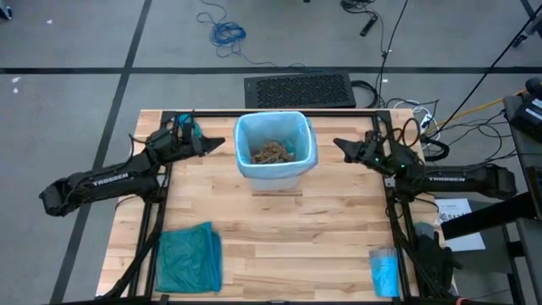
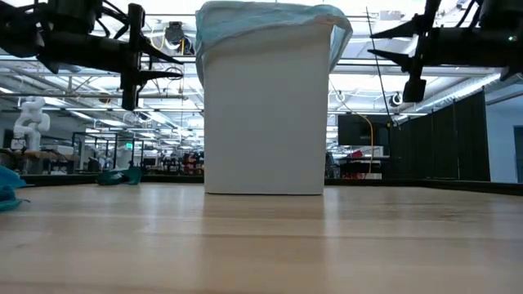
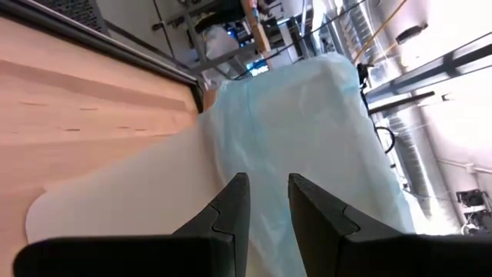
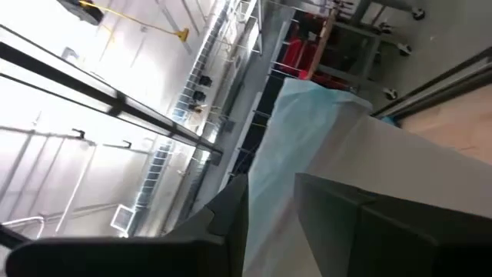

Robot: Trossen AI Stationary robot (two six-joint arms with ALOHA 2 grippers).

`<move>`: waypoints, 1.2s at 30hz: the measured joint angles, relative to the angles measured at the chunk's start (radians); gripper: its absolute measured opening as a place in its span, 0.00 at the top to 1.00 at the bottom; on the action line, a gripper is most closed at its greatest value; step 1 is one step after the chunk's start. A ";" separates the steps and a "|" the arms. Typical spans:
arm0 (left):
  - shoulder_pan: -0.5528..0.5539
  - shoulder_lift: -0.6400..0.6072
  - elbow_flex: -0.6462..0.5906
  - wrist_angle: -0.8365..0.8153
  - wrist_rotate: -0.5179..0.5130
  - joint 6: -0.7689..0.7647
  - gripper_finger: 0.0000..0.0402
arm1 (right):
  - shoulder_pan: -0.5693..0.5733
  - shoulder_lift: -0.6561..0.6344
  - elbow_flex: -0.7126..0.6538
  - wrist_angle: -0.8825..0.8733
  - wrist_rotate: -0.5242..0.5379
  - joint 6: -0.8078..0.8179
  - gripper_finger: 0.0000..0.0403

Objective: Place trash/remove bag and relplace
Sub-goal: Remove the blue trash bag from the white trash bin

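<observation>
The white bin (image 1: 276, 180) stands upright on the table's far middle, lined with the pale blue bag (image 1: 244, 129). The bag's rim is folded out over the bin's edge (image 2: 270, 16). Brown crumpled paper trash (image 1: 273, 152) lies inside on the bag's bottom. My left gripper (image 1: 222, 142) is level at the bin's left side, near rim height, with its fingers a little apart and nothing between them (image 3: 269, 192). My right gripper (image 1: 340, 147) faces the bin's right side the same way, open and holding nothing (image 4: 270, 192). Both stand clear of the bin.
A darker teal-green bag (image 1: 188, 258) lies crumpled at the table's near left. A small folded blue packet (image 1: 385, 271) lies at the near right. A black grille mat (image 1: 298, 89) sits beyond the far edge, and cables (image 1: 423, 127) trail by the right arm's base.
</observation>
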 joint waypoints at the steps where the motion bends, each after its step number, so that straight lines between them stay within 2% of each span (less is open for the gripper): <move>1: 0.000 0.000 0.000 0.000 0.001 0.000 0.78 | 0.000 0.001 0.000 -0.005 0.000 0.000 0.76; 7: -0.005 0.016 0.000 -0.003 0.004 0.000 0.78 | 0.000 0.004 0.000 -0.058 -0.001 0.024 0.76; 14: -0.005 0.016 0.000 -0.003 0.004 0.000 0.78 | 0.000 0.026 0.000 -0.029 0.000 0.053 0.76; 17: -0.005 0.016 0.000 -0.003 0.003 0.000 0.78 | 0.009 0.048 0.038 -0.043 0.010 0.047 0.76; 22: -0.005 0.016 0.000 -0.003 0.003 0.000 0.78 | 0.020 0.094 0.135 -0.148 0.011 -0.028 0.76; 27: -0.005 0.016 0.000 -0.003 0.003 0.000 0.78 | 0.015 0.115 0.144 -0.219 -0.012 -0.052 0.75; 31: -0.005 0.016 0.000 -0.003 0.003 0.000 0.78 | 0.015 0.133 0.144 -0.163 -0.059 -0.055 0.68; 36: -0.005 0.016 0.000 -0.003 0.003 0.000 0.78 | 0.015 0.175 0.145 -0.099 -0.109 0.017 0.53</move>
